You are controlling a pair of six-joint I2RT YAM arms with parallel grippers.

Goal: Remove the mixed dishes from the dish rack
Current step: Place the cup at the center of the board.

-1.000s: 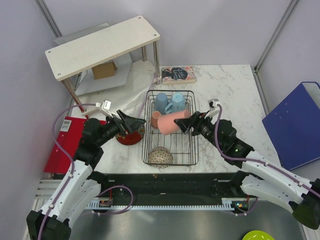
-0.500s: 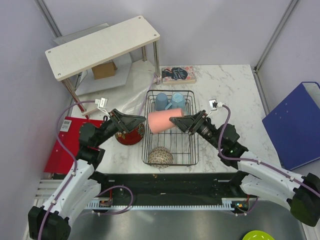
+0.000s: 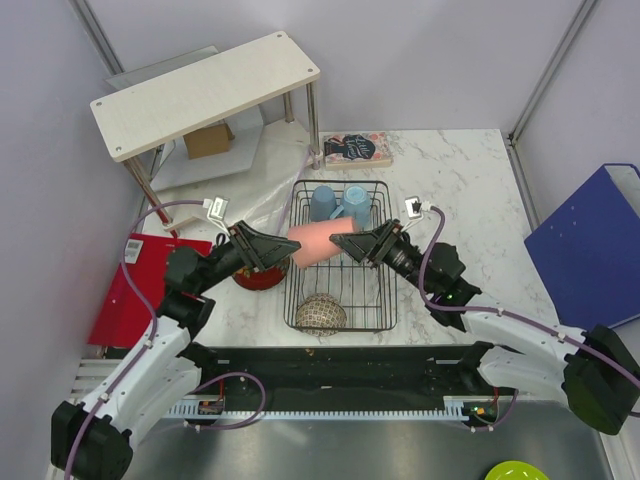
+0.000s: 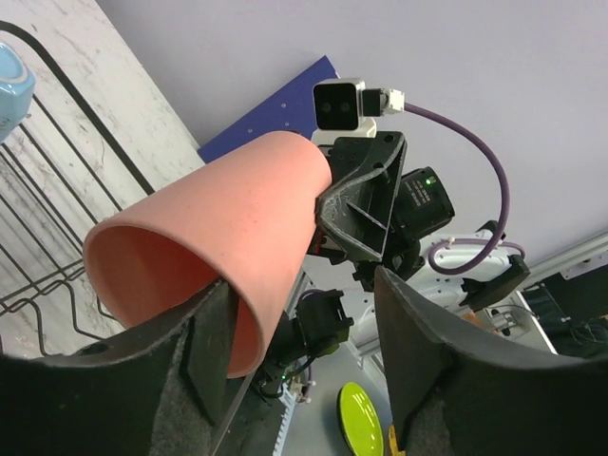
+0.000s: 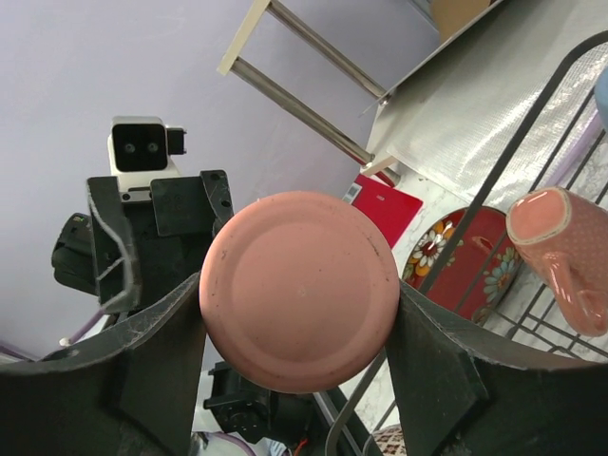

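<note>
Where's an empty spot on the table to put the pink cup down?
The biggest bare table is right of the rack and the book, out to the far corner. A small strip lies in front of the plate, left of the rack. Crowded: inside the rack, with mugs and a bowl, and around the shelf.

Tumbler [image 3: 313,243]: above the dish rack [image 3: 362,305], on its side, between my grippers
My right gripper [image 3: 347,243]: over the rack's middle, at the tumbler's base
My left gripper [image 3: 282,252]: over the rack's left edge, at the tumbler's mouth
Two mugs [image 3: 338,205]: in the rack's far end
Bowl [image 3: 320,313]: inside the rack's near left corner
Plate [image 3: 258,279]: just left of the rack
Book [image 3: 355,148]: behind the rack
</note>
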